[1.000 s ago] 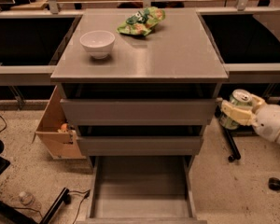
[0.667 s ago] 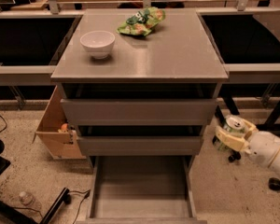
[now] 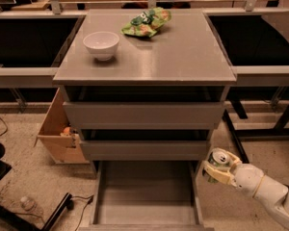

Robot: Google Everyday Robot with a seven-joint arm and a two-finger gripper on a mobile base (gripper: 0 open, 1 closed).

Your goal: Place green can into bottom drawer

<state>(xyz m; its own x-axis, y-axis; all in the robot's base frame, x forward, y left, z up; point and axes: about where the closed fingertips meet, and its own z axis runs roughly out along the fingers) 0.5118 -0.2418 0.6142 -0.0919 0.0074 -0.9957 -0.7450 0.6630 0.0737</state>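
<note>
Jaws clamp small green-white aluminium can [image 3: 220, 158]; gripper [image 3: 215, 170] just beside open grey bottom drawer [image 3: 144, 192]. Carrying step; next, swing over tray, lower.

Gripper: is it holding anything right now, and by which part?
The gripper holds the green can around its side wall, silver top showing, just beside the open bottom drawer.

Your grey cabinet top [image 3: 183, 57] carries a white bowl [image 3: 101, 44] and a green and yellow snack bag [image 3: 147, 23], both well above and left of the gripper [image 3: 215, 170], which grips the green can [image 3: 220, 158] low at right.
</note>
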